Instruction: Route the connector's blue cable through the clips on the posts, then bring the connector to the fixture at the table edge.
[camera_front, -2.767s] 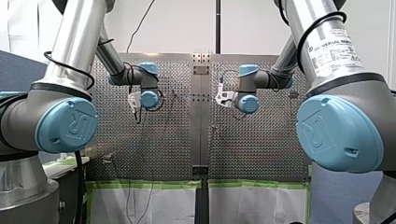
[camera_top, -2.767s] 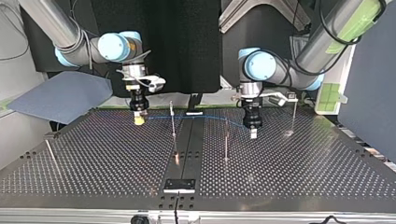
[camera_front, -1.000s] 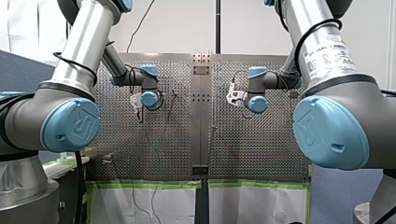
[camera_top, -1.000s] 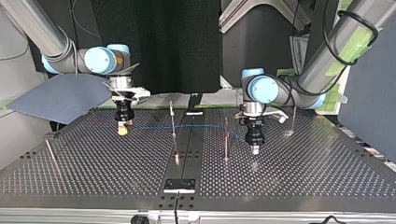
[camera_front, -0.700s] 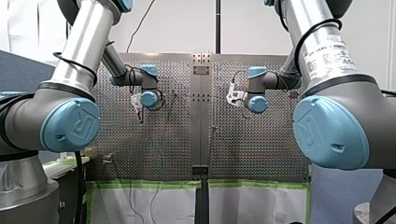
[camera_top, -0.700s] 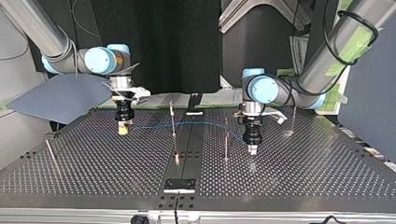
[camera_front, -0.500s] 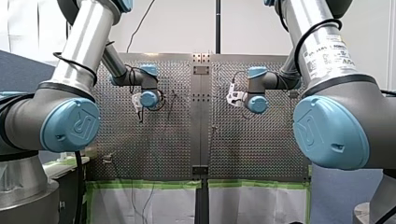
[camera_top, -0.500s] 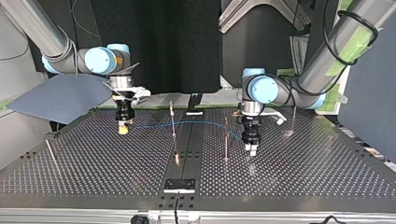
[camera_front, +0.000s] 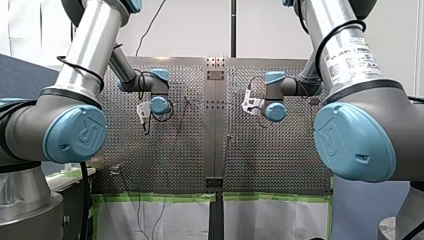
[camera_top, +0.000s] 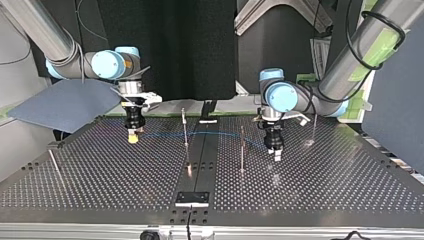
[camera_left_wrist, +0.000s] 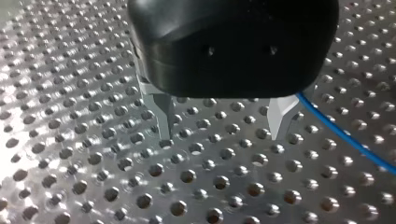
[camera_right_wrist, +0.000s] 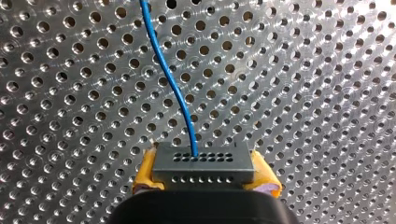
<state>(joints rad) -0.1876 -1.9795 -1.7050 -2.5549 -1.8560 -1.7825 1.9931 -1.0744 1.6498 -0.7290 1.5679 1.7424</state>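
Right gripper (camera_right_wrist: 203, 176) pinches the connector (camera_right_wrist: 203, 163); left gripper (camera_left_wrist: 222, 134), spread and empty, hangs beside the blue cable (camera_left_wrist: 345, 136). Regrip, then draw it taut across the posts (camera_top: 185, 131).

Two grippers (camera_top: 133, 137) (camera_top: 276, 156), one connector (camera_right_wrist: 203, 163), one blue cable (camera_right_wrist: 173, 88), one fixture (camera_top: 191, 198) and, as far as visible, four posts (camera_top: 184, 127) (camera_top: 242, 150) (camera_top: 315, 125) (camera_top: 53, 162).

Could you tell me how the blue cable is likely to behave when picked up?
Probably floppy: the cable curves loosely away from the connector held in my right gripper. Likely very light, being thin beside the table's holes. It may slip aside: it lies outside my left gripper's open fingers.
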